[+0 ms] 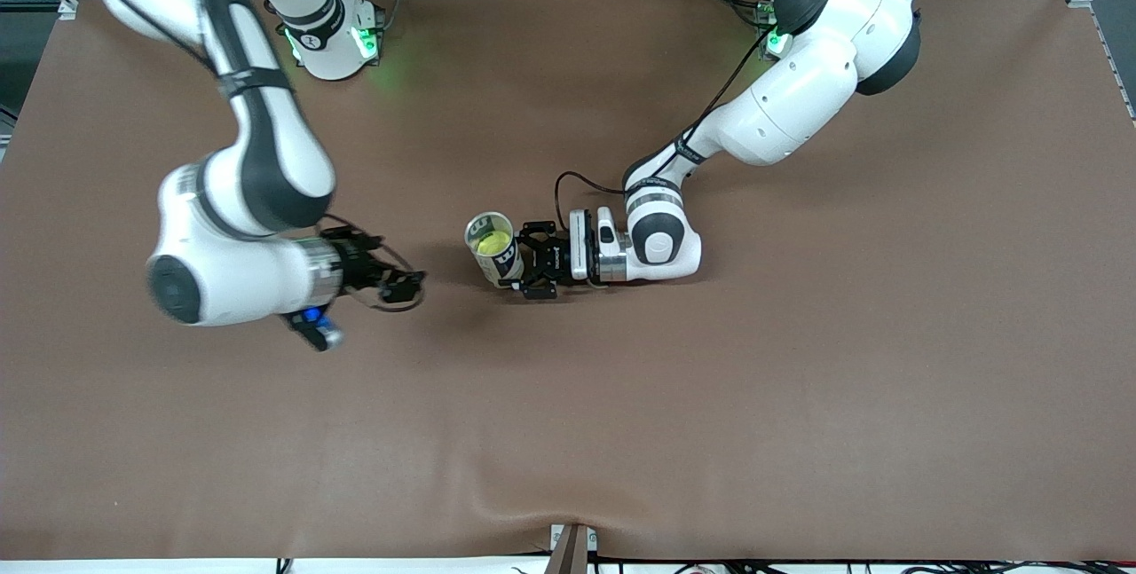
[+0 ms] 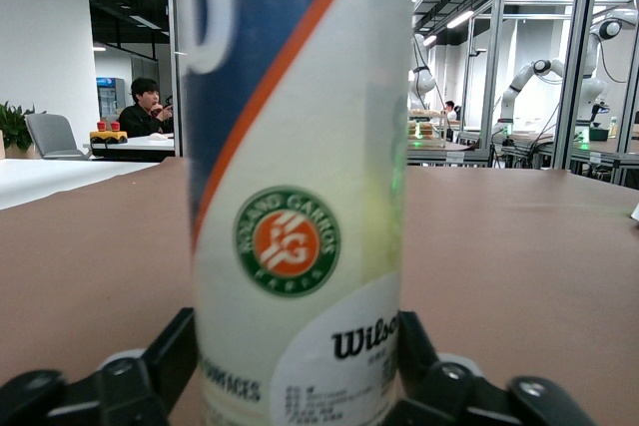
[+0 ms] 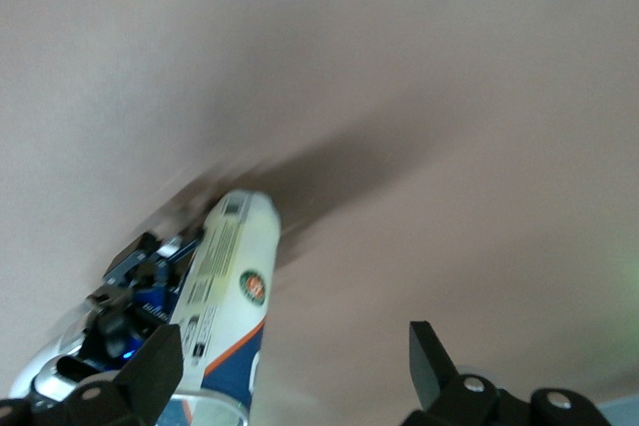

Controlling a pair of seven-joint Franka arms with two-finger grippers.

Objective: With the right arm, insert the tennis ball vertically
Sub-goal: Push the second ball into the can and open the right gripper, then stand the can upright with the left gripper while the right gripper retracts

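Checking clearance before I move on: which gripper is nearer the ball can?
Left. The left gripper is opening around the ball can, which stands upright on the table. The right gripper is open and empty, apart from the can, toward the right arm's end.

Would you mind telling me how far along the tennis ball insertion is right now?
It looks essentially done: a tennis ball sits inside the upright can. In hand: the left gripper is opening around the can at table level. The right gripper, beside the can toward the right arm's end, is open and empty. Left: probably just releasing the can.
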